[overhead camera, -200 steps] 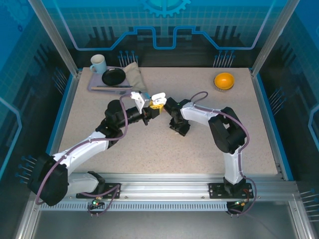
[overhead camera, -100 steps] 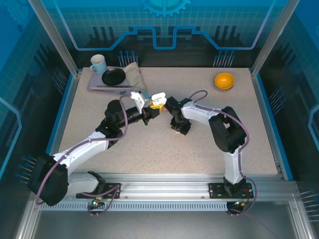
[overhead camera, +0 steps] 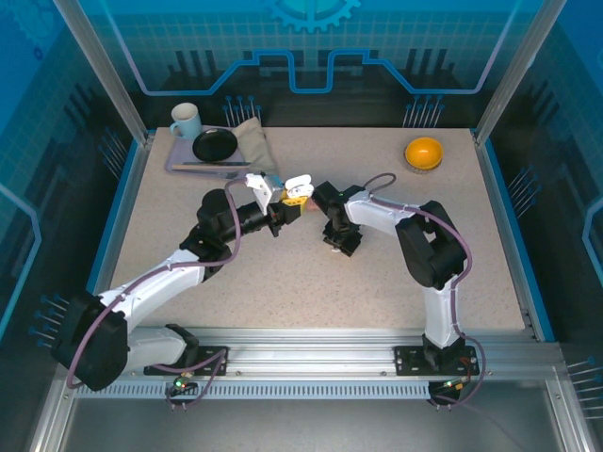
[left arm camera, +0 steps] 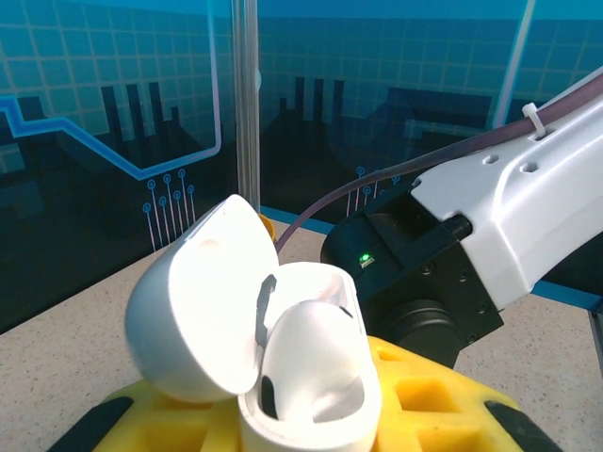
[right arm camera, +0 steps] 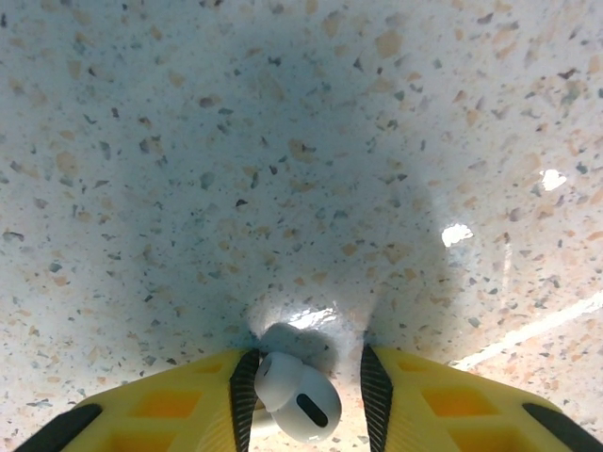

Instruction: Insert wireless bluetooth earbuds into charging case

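Right gripper (right arm camera: 307, 388) sits low over the table (right arm camera: 283, 141), jaws partly open, with a white earbud (right arm camera: 288, 395) between them, hugging one finger with a gap at the other. Left gripper (left arm camera: 301, 419) is clamped on the open white case (left arm camera: 283, 348).

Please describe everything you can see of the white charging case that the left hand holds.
The charging case is a small, rounded shell of glossy white plastic. Its hinged lid stands open, tipped to the left in the wrist view, showing a hollow inside. The left hand grips its base between yellow fingers, clear above the speckled table.
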Robot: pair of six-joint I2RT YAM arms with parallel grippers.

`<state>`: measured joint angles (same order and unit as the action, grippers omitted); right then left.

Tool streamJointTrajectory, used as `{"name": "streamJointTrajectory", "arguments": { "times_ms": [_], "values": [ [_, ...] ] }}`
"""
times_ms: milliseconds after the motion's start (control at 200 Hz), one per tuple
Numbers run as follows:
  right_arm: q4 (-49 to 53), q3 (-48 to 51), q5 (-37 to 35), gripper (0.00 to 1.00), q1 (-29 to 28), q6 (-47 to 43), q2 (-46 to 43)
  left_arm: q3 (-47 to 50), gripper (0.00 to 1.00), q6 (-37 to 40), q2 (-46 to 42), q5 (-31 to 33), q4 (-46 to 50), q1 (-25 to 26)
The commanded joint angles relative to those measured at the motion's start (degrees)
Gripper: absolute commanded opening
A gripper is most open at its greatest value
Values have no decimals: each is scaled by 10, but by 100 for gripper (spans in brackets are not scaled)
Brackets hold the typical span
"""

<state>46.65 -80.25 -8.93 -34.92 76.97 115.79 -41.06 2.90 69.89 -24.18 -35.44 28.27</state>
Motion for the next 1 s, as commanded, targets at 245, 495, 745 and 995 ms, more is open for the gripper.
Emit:
{"name": "streamJointTrajectory", "arguments": {
  "times_ms": [245, 495, 745, 995],
  "values": [
    [10, -5, 26, 29, 2, 24, 28, 12, 0, -4, -20, 11, -20, -5],
    [7, -3, 27, 25, 4, 20, 29, 13, 0, -4, -22, 12, -22, -5],
    [5, -36, -12, 21, 6, -110, 21, 13, 0, -3, -27, 14, -21, -6],
    [-40, -41, -43, 21, 6, -379, -6, 14, 0, -1, -36, 14, -12, -10]
  ]
}}
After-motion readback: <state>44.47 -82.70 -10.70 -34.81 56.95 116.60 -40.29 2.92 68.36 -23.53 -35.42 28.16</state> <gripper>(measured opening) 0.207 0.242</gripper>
